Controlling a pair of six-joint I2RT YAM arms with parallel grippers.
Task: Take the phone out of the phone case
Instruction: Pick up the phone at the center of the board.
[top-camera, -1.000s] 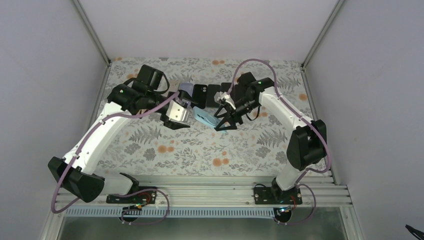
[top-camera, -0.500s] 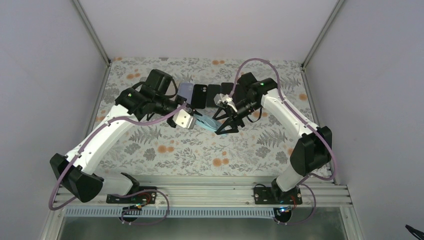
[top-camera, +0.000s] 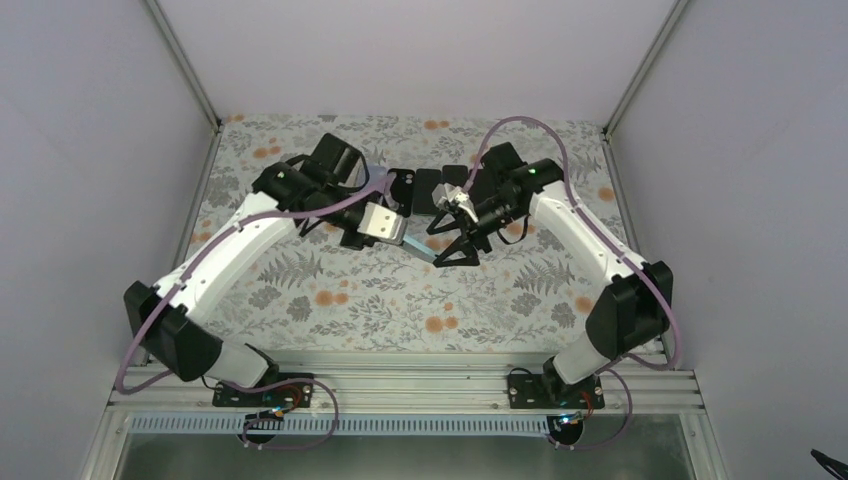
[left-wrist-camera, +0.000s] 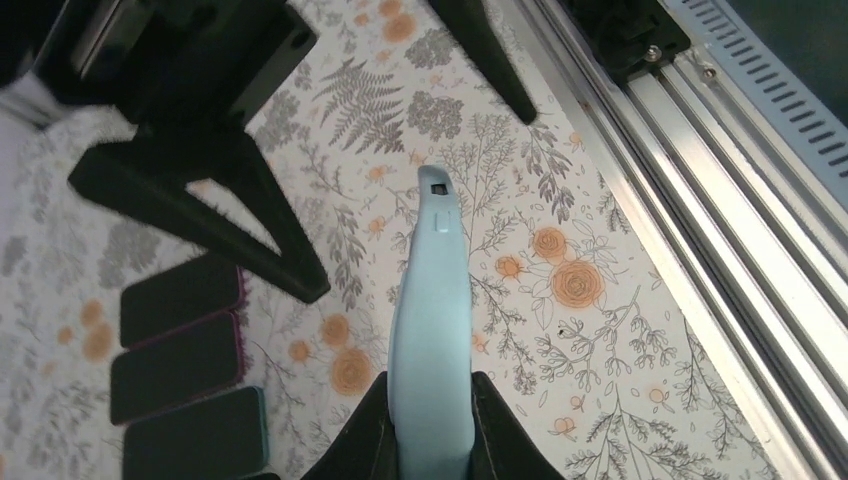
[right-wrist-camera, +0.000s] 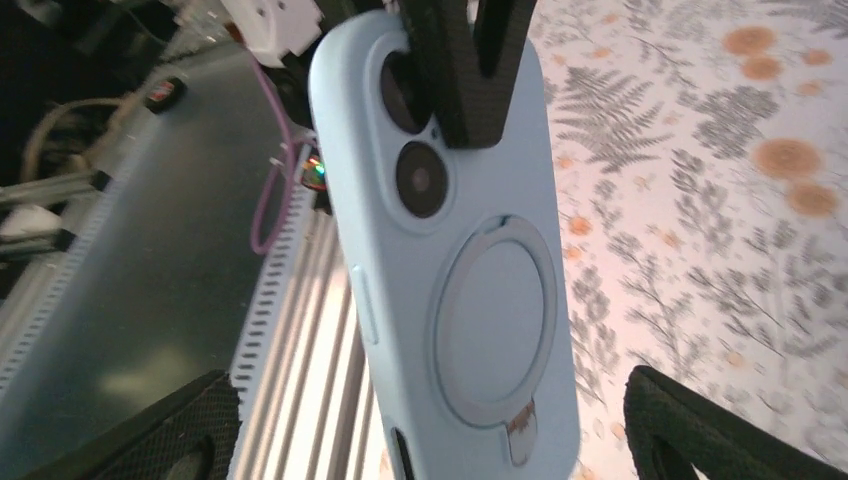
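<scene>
Light-blue phone case (top-camera: 417, 246) is held in the air over the middle of the bench (top-camera: 330, 290), edge-on to the left wrist view. It is clamped across its flat faces at one end by the left gripper (left-wrist-camera: 431, 385). The right gripper (right-wrist-camera: 432, 400) is spread wide, with a finger on either side of the case and no contact seen. The phone (right-wrist-camera: 420, 180) is judged to be inside, as a lens shows through the back cut-out. The case is judged soft, rubbery and light; the phone stiff, slick and breakable. A free corner lip is best pinched and peeled. Dark phones (top-camera: 425, 190) lie on the far side.
</scene>
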